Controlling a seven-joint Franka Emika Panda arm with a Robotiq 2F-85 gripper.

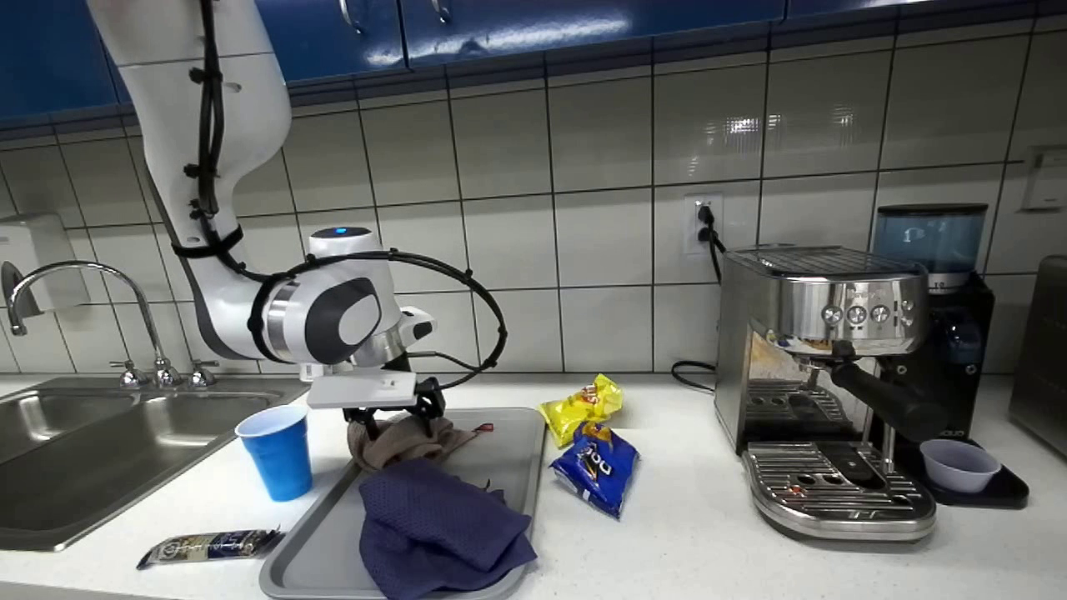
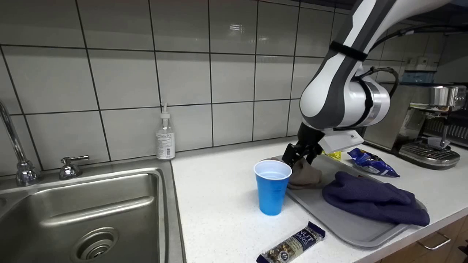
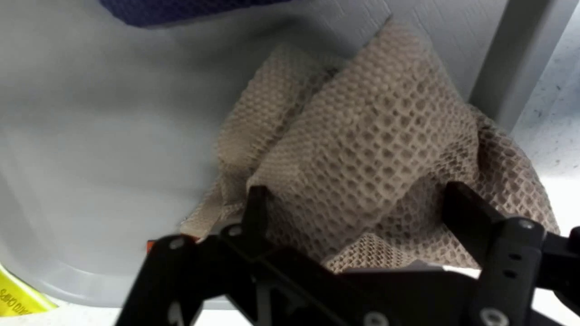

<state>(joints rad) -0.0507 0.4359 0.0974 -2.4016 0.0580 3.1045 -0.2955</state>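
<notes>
In both exterior views the arm (image 1: 242, 108) comes down from above at a slant and bends low at the wrist (image 1: 342, 321), with the gripper (image 1: 400, 432) hanging below it and pointing down. A black cable (image 1: 500, 321) arcs wide past the wrist. The gripper is released: its jaws stand wide apart, one on each side of a raised fold of the brown cloth (image 3: 358, 136). The tips are right at it; whether they press into it I cannot tell.

The brown cloth lies crumpled at the back of the tray (image 1: 513, 450), its outer edge spilling over the rim. In the wrist view bare tray shows between it and the navy cloth (image 3: 176, 10), which lies bunched at the front and hangs over the rim in turn. Something red (image 1: 483, 427), too small to make out, shows at the brown cloth's side.

Beside the tray a cup (image 2: 271, 193) stands upright on the counter (image 2: 219, 182), near the brown cloth, with a bar (image 2: 292, 244) in front of it. On the opposite side a yellow bag (image 1: 579, 408) and a blue bag (image 1: 596, 471) lie close together, and a coffee machine (image 1: 809, 308) stands well apart beyond them
</notes>
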